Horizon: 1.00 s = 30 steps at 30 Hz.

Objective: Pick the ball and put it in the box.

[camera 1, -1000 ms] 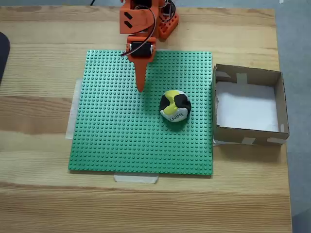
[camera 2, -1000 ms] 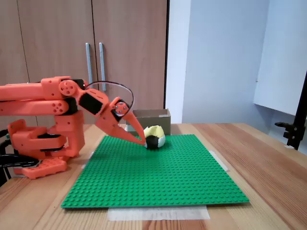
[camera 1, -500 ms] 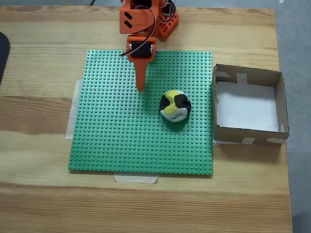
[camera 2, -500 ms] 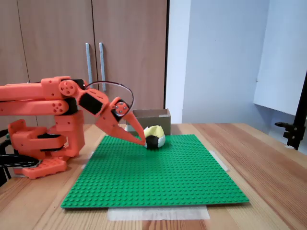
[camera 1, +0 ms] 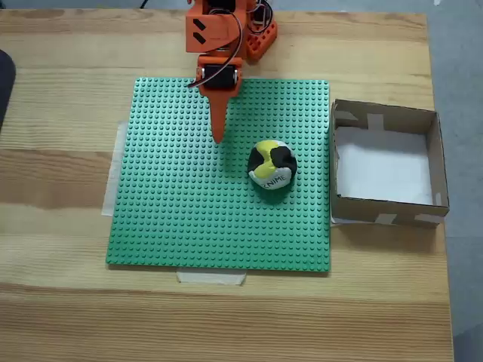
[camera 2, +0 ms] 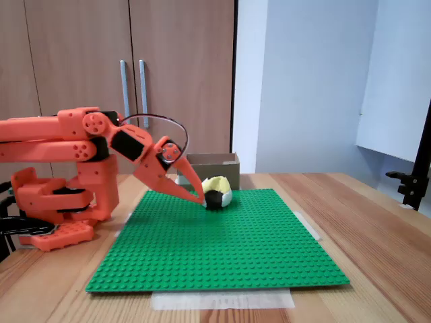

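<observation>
The ball (camera 1: 272, 173), patched yellow, black and white with black lettering, rests on the green studded baseplate (camera 1: 181, 219), right of centre. In the side-on fixed view the ball (camera 2: 217, 191) sits near the plate's far edge. My orange gripper (camera 1: 219, 138) is shut, its fingers forming one point aimed down at the plate, a short way up and left of the ball with nothing held. From the side the gripper (camera 2: 199, 198) tip hangs just above the studs, close beside the ball. The box (camera 1: 434, 162), brown cardboard with a white bottom, stands right of the plate; its wall (camera 2: 212, 161) shows behind the ball.
The arm's orange base (camera 1: 253, 38) sits at the table's far edge, and from the side the base (camera 2: 57, 202) is at the left. Pale tape (camera 1: 211, 277) holds the baseplate to the wooden table (camera 1: 68, 317). A dark object (camera 1: 4, 83) pokes in at the left edge.
</observation>
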Each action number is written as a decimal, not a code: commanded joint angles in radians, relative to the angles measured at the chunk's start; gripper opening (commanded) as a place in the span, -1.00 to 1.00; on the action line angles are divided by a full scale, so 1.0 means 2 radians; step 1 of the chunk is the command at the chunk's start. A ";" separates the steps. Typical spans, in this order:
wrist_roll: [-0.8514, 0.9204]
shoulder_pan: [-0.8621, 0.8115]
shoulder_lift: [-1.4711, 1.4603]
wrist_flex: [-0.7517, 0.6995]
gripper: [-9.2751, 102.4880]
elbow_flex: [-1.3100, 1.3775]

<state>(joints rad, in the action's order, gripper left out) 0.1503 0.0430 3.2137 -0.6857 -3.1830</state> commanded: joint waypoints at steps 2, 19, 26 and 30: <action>0.000 -0.001 0.005 0.008 -0.85 -0.013; -0.002 -0.002 0.005 0.008 -0.85 -0.013; -0.005 -0.005 0.005 0.008 -0.85 -0.013; -0.005 -0.005 0.005 0.008 -0.85 -0.013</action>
<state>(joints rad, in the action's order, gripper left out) 0.1473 0.0430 3.2137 -0.6857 -3.1830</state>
